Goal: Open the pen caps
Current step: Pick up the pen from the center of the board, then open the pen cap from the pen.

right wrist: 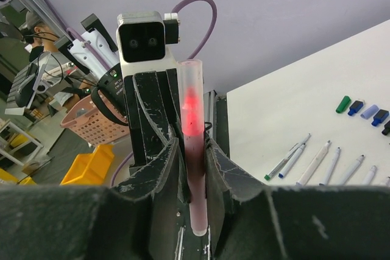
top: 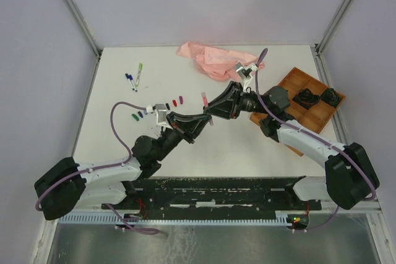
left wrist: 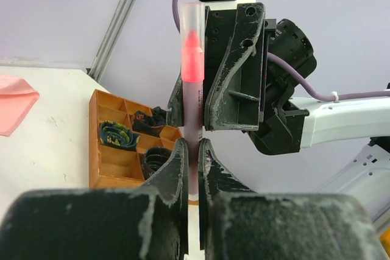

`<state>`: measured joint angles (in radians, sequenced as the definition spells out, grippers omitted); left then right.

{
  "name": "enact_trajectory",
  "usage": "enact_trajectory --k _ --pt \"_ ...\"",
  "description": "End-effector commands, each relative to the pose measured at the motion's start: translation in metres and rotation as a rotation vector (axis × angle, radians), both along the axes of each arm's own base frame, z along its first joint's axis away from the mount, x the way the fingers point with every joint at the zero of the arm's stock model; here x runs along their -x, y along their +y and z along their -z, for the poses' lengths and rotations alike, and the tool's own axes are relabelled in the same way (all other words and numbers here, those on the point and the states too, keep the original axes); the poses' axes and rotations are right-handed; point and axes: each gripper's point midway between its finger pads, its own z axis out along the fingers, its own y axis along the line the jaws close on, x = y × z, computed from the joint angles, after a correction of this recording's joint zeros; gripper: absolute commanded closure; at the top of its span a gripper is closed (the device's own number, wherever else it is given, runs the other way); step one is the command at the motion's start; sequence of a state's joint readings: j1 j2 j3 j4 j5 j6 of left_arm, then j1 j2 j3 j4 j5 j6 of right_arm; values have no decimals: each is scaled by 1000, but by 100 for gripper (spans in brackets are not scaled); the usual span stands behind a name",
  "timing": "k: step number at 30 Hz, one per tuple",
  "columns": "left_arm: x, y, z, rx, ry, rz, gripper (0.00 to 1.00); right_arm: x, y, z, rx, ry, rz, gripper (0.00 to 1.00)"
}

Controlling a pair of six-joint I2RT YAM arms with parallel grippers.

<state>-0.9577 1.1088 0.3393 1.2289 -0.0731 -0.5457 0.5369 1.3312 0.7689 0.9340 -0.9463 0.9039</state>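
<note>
Above table [top: 235, 146] | left gripper [left wrist: 192, 162] clamps pen, right gripper [right wrist: 194, 168] part open around it | pen caps [top: 174, 102], tray [top: 296, 85] apart

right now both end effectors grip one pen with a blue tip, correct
No: the tip of the pen is red, not blue, as the left wrist view shows. Only the left end effector does grip it; the right end effector is part open around it.

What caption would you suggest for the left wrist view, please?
One upright pen gripped by left gripper, right gripper part open around it; orange tray behind.
</note>
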Motion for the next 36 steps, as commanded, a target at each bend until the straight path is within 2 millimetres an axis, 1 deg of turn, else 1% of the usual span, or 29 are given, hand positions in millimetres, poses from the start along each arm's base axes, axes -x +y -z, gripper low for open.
enact_trajectory --k 1,5,9,13,15,16,17,22,24,25,28,29,31,33,36 --pt "1 0 -17 37 -33 -1 97 1 1 -19 -21 -63 -3 69" --pt "1 -1 -17 40 -31 4 97 2 2 -18 -14 -70 -7 71" --pt "1 -2 -17 41 -20 8 97 4 3 -17 -9 -82 -13 75" --pt "1 -3 -17 41 -10 12 97 5 4 -16 -1 -93 -21 84" --pt "1 -3 -17 40 -8 13 95 5 4 -17 0 -101 -24 92" --pt "0 -3 -16 34 -2 13 93 6 4 -17 1 -105 -26 99" --pt "1 -2 -16 32 -1 13 88 6 4 -18 1 -110 -26 100" --pt "2 7 -9 6 17 -16 51 6 3 -18 12 -119 -28 100" --pt "5 12 -9 -3 0 -18 43 5 3 -17 20 -122 -29 100" --pt "7 15 -10 -7 -6 -20 40 6 3 -16 24 -121 -32 100" --pt "9 23 -14 -21 -17 -39 37 6 4 -15 31 -117 -36 100" --pt "10 28 -21 -11 -23 -45 35 5 4 -14 35 -115 -37 100" --pt "10 33 -28 -12 -21 -53 32 4 5 -11 46 -109 -38 100" --pt "5 38 -36 -4 3 -57 30 3 5 -8 62 -101 -41 100" --pt "-10 42 -41 6 80 -48 28 2 5 -4 83 -98 -40 100"
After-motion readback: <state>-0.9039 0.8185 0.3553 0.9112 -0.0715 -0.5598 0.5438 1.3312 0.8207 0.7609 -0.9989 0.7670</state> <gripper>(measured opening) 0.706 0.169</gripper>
